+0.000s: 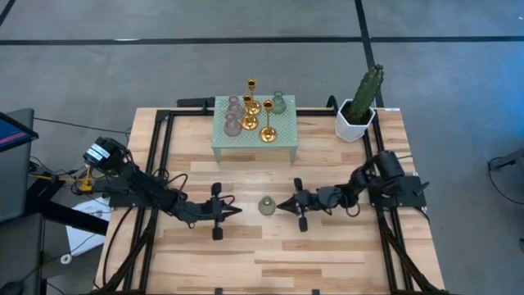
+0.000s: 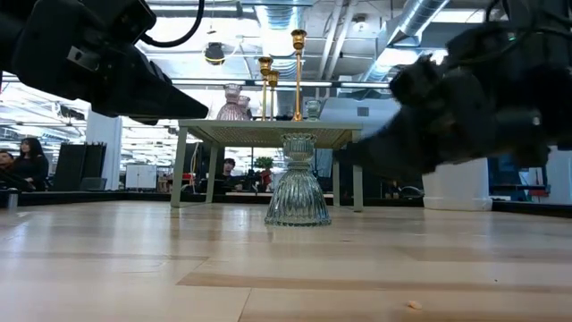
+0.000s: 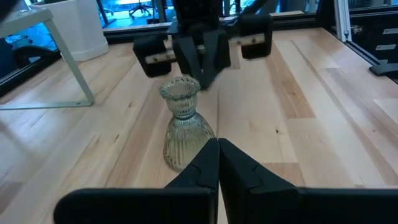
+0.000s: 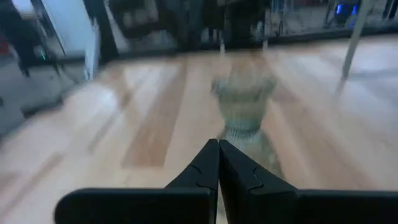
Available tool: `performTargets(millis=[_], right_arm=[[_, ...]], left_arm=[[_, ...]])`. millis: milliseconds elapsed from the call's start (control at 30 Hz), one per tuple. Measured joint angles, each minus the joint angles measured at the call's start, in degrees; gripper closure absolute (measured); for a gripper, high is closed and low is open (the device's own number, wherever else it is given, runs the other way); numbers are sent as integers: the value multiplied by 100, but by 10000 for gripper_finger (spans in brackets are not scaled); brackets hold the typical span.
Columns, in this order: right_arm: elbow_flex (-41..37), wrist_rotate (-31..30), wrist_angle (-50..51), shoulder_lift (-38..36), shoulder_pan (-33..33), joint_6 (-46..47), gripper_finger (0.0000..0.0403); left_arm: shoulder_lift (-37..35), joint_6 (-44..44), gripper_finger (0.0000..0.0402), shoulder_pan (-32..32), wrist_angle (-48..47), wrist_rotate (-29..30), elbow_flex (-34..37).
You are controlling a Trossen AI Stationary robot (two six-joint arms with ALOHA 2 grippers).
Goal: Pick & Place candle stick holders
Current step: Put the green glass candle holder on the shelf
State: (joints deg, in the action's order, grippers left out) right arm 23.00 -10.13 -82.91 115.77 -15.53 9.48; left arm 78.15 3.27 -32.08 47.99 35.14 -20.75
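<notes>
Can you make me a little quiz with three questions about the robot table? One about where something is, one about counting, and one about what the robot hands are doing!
1. Where does the green glass holder stand?
A. On the mint stand
B. On the bare table between the two end effectors
C. Inside the cactus pot

2. How many gold holders are on the mint stand?
A. One
B. Three
C. Six

3. What are the left end effector and the right end effector doing?
A. Both are shut and hold nothing
B. Both are wide open
C. The left one is carrying the cactus

Answers: 1 B, the high view shows it alone on the wood between the two tips. 2 B, three gold stems rise from the stand. 3 A, both wrist views show the fingers pressed together, empty.
</notes>
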Motion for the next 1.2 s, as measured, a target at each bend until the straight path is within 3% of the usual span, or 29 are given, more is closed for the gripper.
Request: performTargets(millis=[200,600,733,1033,1200], right_arm=[[307,40,591,-34,-4,-712,403],[317,-162,907,-66,110,-67,387],[424,-175,933,-66,105,-84,330],[609,-192,933,-66,98,-86,161],[811,-192,1152,-66,151,-86,105]], left_arm=[[2,0,398,-1,-17,-1,3],[4,1,396,0,-22,0,15],[4,2,398,0,-22,0,17],[7,2,398,-1,-22,-2,17],[7,2,396,0,-22,-2,20]])
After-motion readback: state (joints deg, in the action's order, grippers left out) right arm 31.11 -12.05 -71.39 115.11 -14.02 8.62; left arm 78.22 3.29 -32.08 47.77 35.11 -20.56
